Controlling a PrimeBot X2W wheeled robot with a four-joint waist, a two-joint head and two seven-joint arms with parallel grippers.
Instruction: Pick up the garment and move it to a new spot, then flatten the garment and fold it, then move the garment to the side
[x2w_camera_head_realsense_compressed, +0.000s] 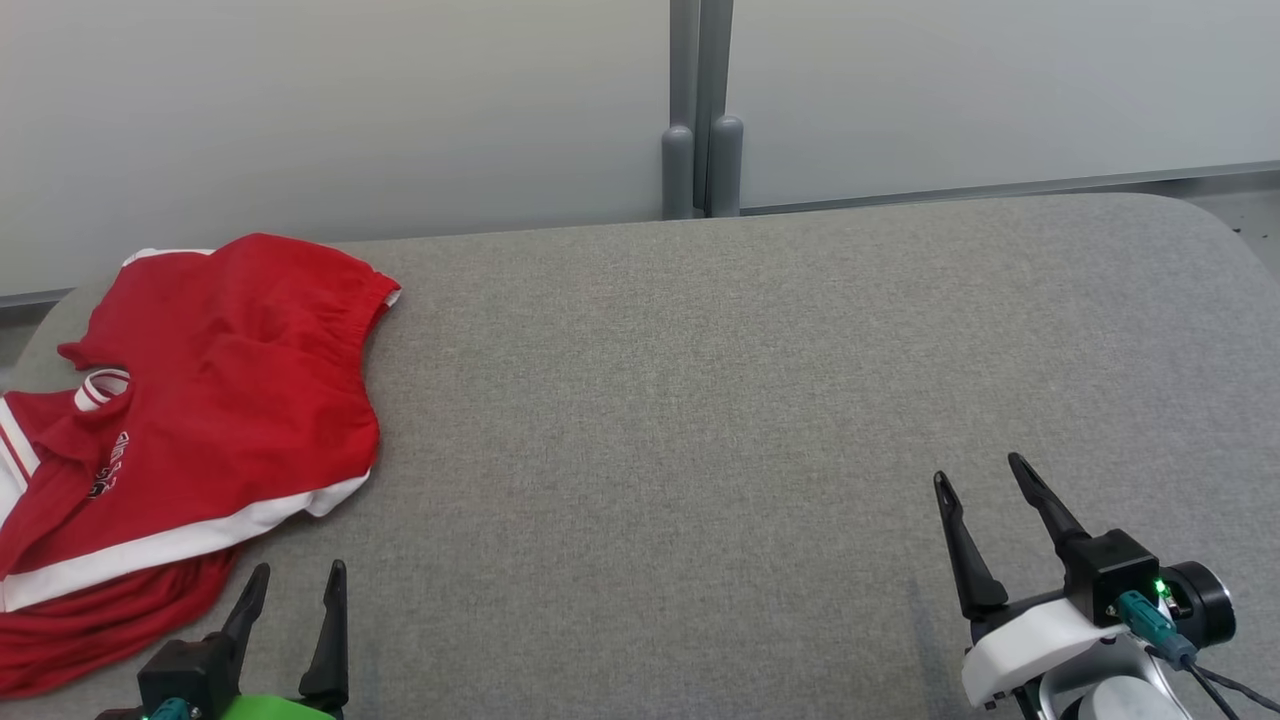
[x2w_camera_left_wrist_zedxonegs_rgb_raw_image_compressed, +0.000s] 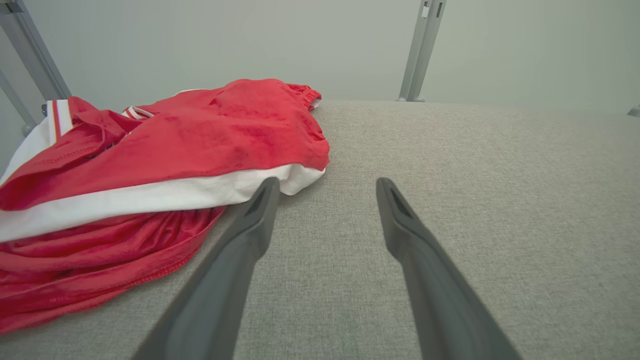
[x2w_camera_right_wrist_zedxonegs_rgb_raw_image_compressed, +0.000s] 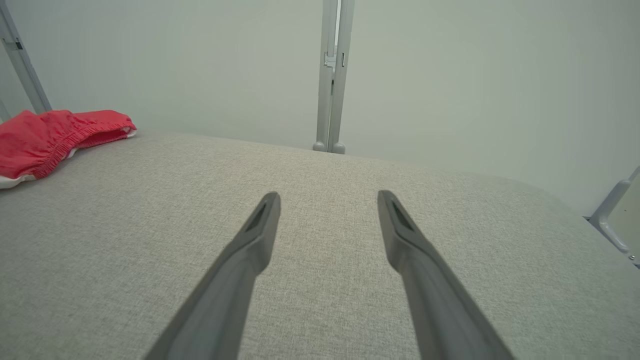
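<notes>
Garment (x2w_camera_head_realsense_compressed: 200, 400), red with white trim, lies crumpled at the left end of the grey worktop (x2w_camera_head_realsense_compressed: 700, 400), twin grey posts (x2w_camera_head_realsense_compressed: 700, 160) behind. Left pincer (x2w_camera_head_realsense_compressed: 300, 567) sits just beside its hem, right pincer (x2w_camera_head_realsense_compressed: 978, 468) well apart; both gape wide, empty.

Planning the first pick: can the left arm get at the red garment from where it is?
Probably yes. The left gripper is open and sits right beside the red garment, near its white hem. Nothing stands between them on the grey padded surface.
</notes>
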